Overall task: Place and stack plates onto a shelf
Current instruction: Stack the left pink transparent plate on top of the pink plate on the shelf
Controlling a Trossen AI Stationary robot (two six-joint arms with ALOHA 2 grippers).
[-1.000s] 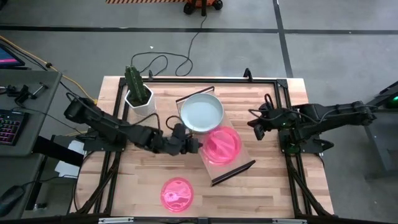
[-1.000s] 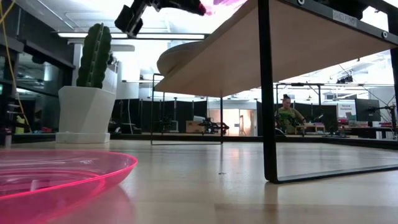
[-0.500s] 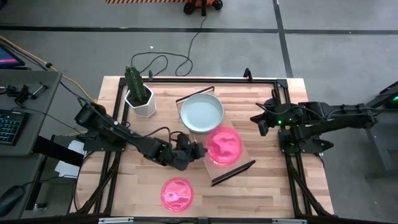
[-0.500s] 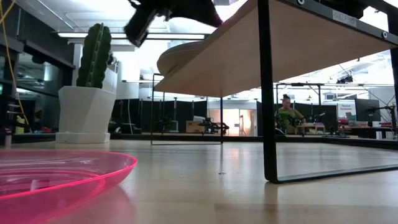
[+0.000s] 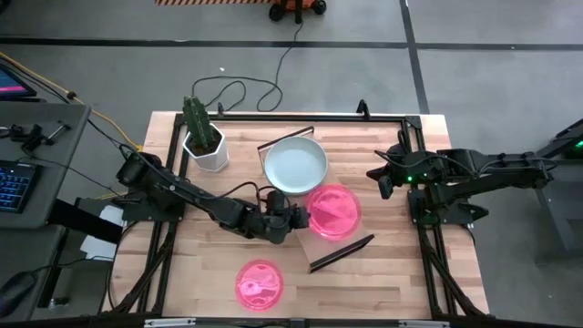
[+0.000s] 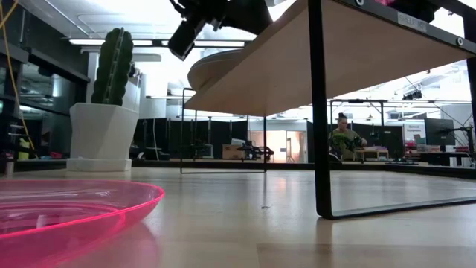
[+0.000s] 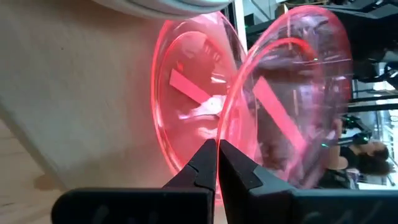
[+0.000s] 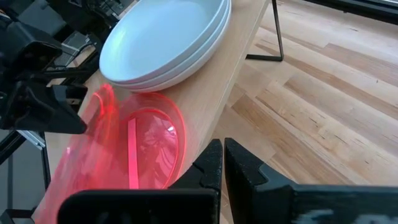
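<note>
Bench (image 5: 383,273): wood-topped, carrying all items. The shelf (image 5: 360,214) lies diagonally across the bench's middle. On the shelf's far half sits the stack of pale plates (image 5: 295,166), white on top. On its near half lies a pink plate (image 8: 155,140). A second pink plate (image 5: 333,211) is tilted above it, its rim pinched in the left gripper (image 5: 293,217). A third pink plate (image 5: 260,283) lies near the bench's front edge, left of centre. A potted cactus (image 5: 202,137) stands near the far left corner.

The right gripper (image 5: 381,182) waits off the shelf's right side, fingers pressed together on nothing.

Judgement on the step in hand: level the held plate, centre it over the pink one beneath, lower until the rims nest, then release; a tilted release risks sliding toward the shelf's edge.

No legible brands, labels or writing.
</note>
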